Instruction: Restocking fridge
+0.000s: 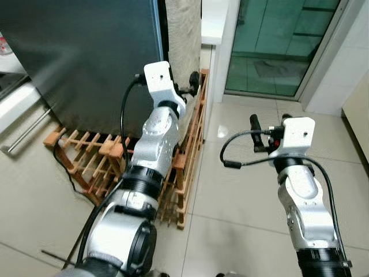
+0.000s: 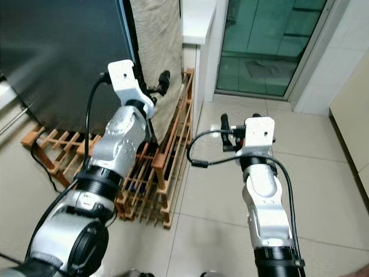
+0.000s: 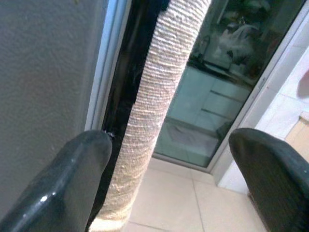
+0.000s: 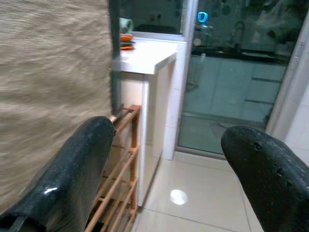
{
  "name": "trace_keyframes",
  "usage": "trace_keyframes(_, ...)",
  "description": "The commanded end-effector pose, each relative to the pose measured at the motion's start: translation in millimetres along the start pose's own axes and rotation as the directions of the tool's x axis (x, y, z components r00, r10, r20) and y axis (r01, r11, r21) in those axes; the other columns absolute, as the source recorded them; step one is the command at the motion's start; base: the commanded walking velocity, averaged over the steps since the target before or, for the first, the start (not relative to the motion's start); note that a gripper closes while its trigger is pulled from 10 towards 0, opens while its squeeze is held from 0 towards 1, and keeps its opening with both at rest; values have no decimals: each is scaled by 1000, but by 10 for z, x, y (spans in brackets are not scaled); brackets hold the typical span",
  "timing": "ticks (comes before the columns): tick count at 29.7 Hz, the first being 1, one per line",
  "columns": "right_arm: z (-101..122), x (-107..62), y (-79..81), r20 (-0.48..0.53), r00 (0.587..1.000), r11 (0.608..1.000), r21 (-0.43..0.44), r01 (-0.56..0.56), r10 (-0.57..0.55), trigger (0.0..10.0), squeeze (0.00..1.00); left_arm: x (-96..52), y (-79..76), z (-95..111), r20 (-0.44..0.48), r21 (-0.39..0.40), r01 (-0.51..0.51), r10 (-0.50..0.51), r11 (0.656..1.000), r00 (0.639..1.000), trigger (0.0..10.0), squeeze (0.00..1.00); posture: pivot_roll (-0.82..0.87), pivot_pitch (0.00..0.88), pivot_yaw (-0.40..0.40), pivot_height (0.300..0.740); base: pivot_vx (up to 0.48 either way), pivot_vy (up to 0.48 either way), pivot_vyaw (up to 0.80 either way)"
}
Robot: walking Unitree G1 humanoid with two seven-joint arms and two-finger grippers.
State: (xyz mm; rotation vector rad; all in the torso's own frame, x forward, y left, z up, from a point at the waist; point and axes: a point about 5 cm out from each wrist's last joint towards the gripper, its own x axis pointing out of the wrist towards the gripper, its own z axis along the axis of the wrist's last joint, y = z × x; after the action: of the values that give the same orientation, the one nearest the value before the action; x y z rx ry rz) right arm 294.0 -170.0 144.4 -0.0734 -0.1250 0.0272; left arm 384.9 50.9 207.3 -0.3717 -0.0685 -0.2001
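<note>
Big dark fridge (image 1: 81, 63) stands at the robot's left, door shut, so restocking hasn't begun. A beige cloth (image 1: 183, 40) hangs down its right side edge. A wooden rack (image 1: 184, 167) stands under the fridge on the tiled floor (image 1: 242, 190). Left gripper (image 1: 193, 86), fingers spread and empty, reaches at the fridge's side edge, probably seeking the door seam. Right gripper (image 1: 260, 131) hovers over the floor, open, holding nothing, likely waiting.

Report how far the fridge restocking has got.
Nothing looks done yet: the dark fridge is shut and neither gripper holds any item. In hand: the left gripper, fingers open, is raised at the fridge's edge beside the beige cloth, above the wooden rack. The right gripper hovers open over the floor. Opening and stocking remain.
</note>
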Motion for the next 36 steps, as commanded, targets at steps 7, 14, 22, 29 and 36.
trace_keyframes(7, 40, 25, 40, 13, 1000, 1000, 1, -11, 11, 10000, 0, -69, -540, 34, 5, -40, 252, -252, 967, 968, 10000, 0, -188, 0, 55, 740, 0, 0, 0)
trace_keyframes(14, 35, 56, 47, 11, 1000, 1000, 2, -13, 13, 10000, 0, -13, -577, -13, -8, -35, 228, -228, 973, 974, 10000, 0, -174, 0, 55, 740, 0, 0, 0)
trace_keyframes(22, 56, 58, 90, 21, 1000, 1000, 12, -10, 10, 10000, 0, -100, -646, -30, -24, -9, 354, -354, 935, 935, 10000, 0, -182, 0, 64, 740, 0, 0, 0)
trace_keyframes(29, 85, -20, 20, 53, 998, 999, 24, 41, -42, 10000, 0, -347, -106, 30, 63, 65, 329, -333, 942, 941, 10000, 0, -165, 0, 61, 740, 0, 0, 0)
trace_keyframes(36, 111, -133, -25, 97, 990, 994, 50, 98, -102, 10000, 0, -793, 605, 17, 117, 179, 99, -121, 979, 986, 10000, 0, -136, 0, 46, 740, 0, 0, 0)
